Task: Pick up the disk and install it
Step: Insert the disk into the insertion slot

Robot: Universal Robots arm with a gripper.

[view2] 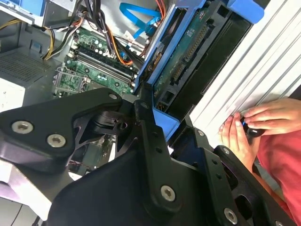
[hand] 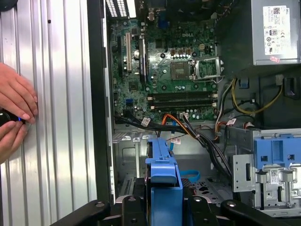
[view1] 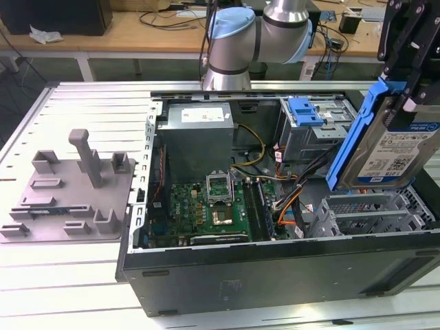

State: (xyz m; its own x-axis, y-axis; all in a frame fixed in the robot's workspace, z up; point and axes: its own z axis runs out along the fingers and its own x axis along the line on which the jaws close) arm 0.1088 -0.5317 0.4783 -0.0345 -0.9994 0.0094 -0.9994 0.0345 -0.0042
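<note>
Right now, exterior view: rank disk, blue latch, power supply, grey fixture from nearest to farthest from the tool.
1. disk: gripped in the tool, exterior view's right.
2. blue latch: atop the cage, just beside the disk.
3. power supply: inside the case, mid-view.
4. grey fixture: outside the case, exterior view's far left.

My black linkage gripper (view2: 162,113) clamps the blue-railed, circuit-board-faced disk (view2: 188,52), the green motherboard (view2: 94,61) beyond it; nearby I see a person's hands (view2: 247,127) resting on the ribbed silver metal table (view2: 263,52).
</note>
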